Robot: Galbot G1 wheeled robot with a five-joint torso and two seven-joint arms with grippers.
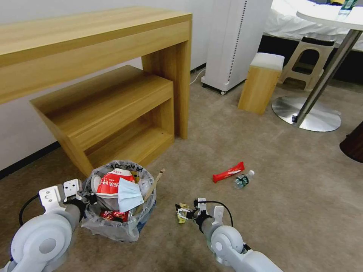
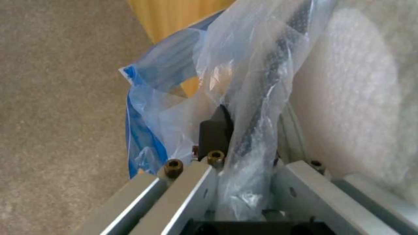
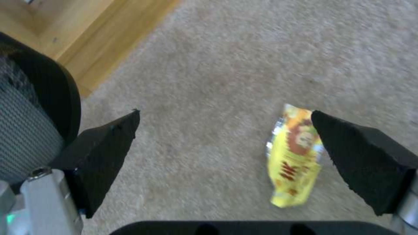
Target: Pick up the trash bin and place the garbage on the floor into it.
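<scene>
Crinkly plastic hides the left pincer (image 2: pixel 237 143) clamping the trash bin (image 1: pixel 118 202).

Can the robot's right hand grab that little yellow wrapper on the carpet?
Probably yes. The right gripper is open just above the yellow wrapper, which lies flat on the floor near one finger, with nothing between them.

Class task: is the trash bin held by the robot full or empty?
Nearly full. The trash bin holds a red-white packet, a pale blue mask and a wooden stick reaching above its rim.

The left gripper (image 2: pixel 244 137) pinches the trash bin (image 2: pixel 257 98) at its crinkly plastic-lined rim above the floor (image 2: pixel 56 98).
</scene>
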